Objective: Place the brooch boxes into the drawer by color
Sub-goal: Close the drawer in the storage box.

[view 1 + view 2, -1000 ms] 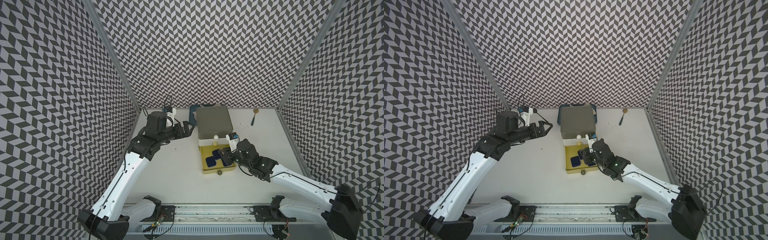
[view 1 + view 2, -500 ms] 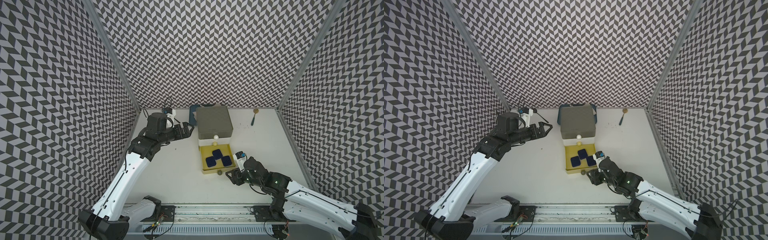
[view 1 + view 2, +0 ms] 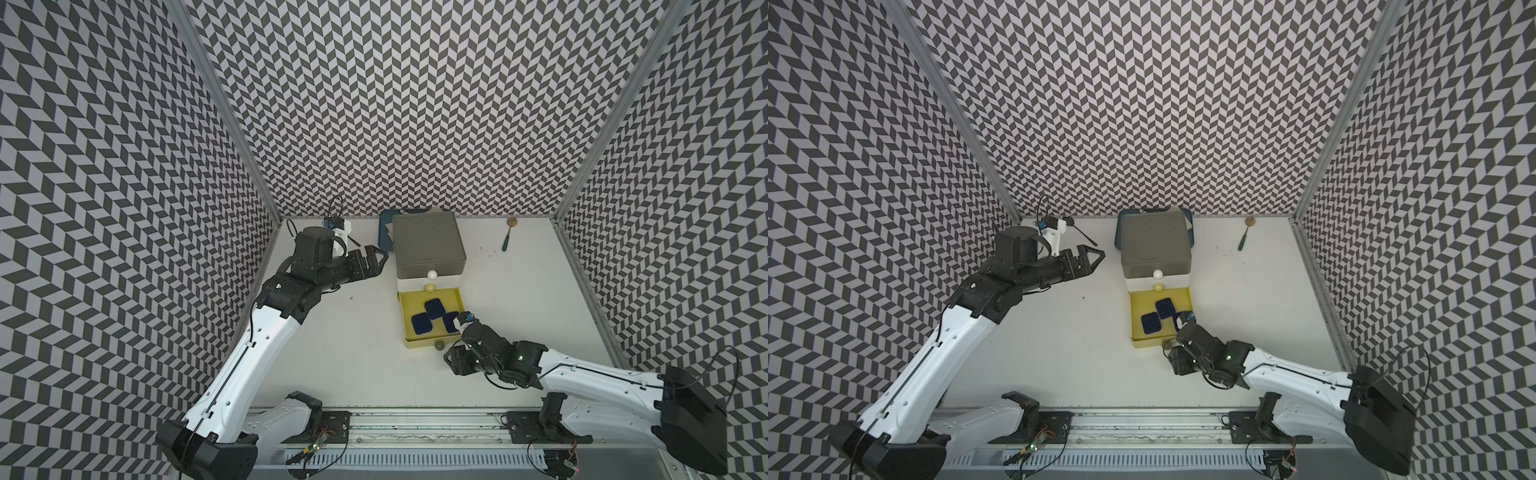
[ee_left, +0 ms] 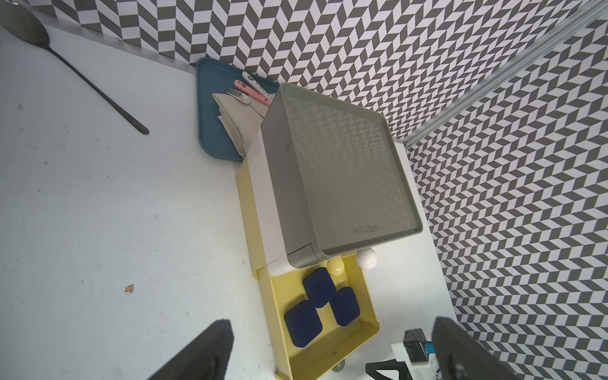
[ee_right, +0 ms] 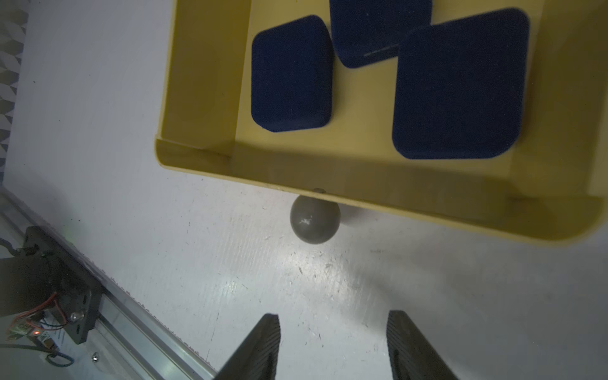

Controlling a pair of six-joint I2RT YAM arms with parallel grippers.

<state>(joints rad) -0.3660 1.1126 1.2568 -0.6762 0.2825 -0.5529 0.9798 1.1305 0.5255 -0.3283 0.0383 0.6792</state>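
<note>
scuffed white table [image 3: 353, 332] — chevron walls [image 3: 415, 104]

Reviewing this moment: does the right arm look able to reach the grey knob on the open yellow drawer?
Probably yes. The right gripper faces the grey knob with its fingers apart, and only bare table lies between them; nothing blocks the knob.
</note>
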